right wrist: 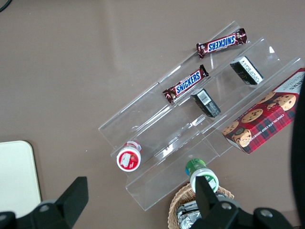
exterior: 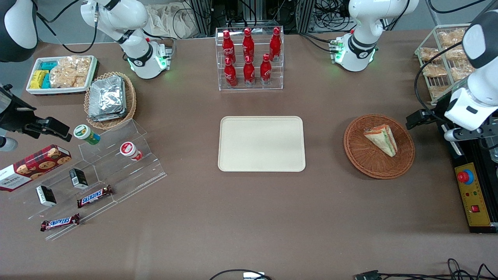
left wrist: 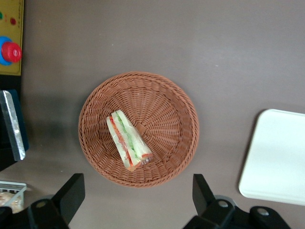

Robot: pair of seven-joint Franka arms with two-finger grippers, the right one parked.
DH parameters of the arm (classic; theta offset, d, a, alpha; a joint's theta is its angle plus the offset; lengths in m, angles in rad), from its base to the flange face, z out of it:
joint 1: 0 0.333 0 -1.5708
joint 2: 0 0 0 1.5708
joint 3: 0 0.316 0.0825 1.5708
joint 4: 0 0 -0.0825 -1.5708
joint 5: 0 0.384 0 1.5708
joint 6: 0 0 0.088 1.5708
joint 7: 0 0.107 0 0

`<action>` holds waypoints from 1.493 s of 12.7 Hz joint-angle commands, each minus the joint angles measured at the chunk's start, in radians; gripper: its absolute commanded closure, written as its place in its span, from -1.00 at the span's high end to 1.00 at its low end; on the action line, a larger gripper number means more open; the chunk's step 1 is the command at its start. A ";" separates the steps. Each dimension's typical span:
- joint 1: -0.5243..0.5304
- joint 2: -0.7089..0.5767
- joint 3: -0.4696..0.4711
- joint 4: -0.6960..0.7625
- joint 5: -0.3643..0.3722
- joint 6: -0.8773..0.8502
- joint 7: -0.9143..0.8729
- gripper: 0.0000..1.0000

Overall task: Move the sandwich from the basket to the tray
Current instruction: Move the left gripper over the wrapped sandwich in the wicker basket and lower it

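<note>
Brown counter [exterior: 249, 210]: bare surface lies all round the cream tray [exterior: 261, 143] and between it and the reddish-brown wicker basket [exterior: 363, 159], which sits toward the working arm's end, well apart from the tray. Basket holds one wrapped wedge sandwich [exterior: 381, 139], lying flat, off-centre, long axis slanting across the weave, layered cut face upward; tray holds nothing. Gripper [left wrist: 138, 200] hangs above the basket, fingers [left wrist: 71, 193] spread wide, grasping nothing.
</note>
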 commanded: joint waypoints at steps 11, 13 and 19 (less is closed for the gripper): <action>0.064 -0.101 -0.004 -0.583 0.005 0.583 -0.214 1.00; 0.070 -0.067 -0.004 -0.640 0.005 0.694 -0.214 1.00; 0.068 0.008 -0.006 -0.668 0.002 0.800 -0.286 1.00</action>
